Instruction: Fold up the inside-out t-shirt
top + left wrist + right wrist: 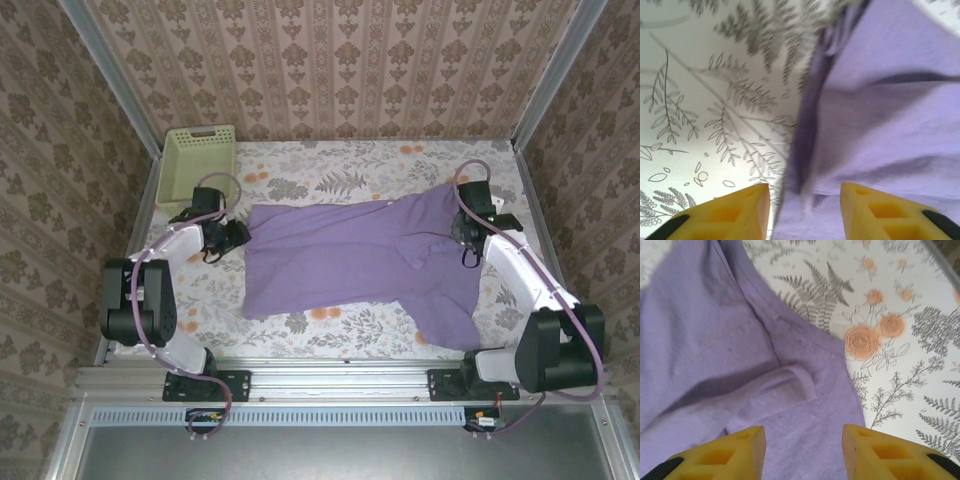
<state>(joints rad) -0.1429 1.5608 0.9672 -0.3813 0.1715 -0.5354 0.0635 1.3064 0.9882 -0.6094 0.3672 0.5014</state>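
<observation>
Because the purple t-shirt (350, 260) lying spread across the flowery table (330, 165) is soft, light and floppy, we think it is best to pinch it by its side edges, where our left gripper (805, 189) and right gripper (804, 431) hang open, holding nothing.

- The inside-out t-shirt (340, 255) is a plain, soft lavender-purple, going to a darker violet in its creases and along the stitched hem.
- The table cover (330, 180) under the t-shirt is white, printed with grey fern fronds and leafy sprigs, with peach-orange roses scattered among them.
- The basket (195, 160) beyond the t-shirt's left end is pale green.
- The left gripper (804, 187) and right gripper (804, 429), over the t-shirt's two ends, have bright yellow fingers tipped with black at the back.
- The left arm (170, 250) and right arm (520, 265) flanking the t-shirt are white and black.
- The walls (330, 60) around are tan wallpaper with a repeating darker damask motif.
</observation>
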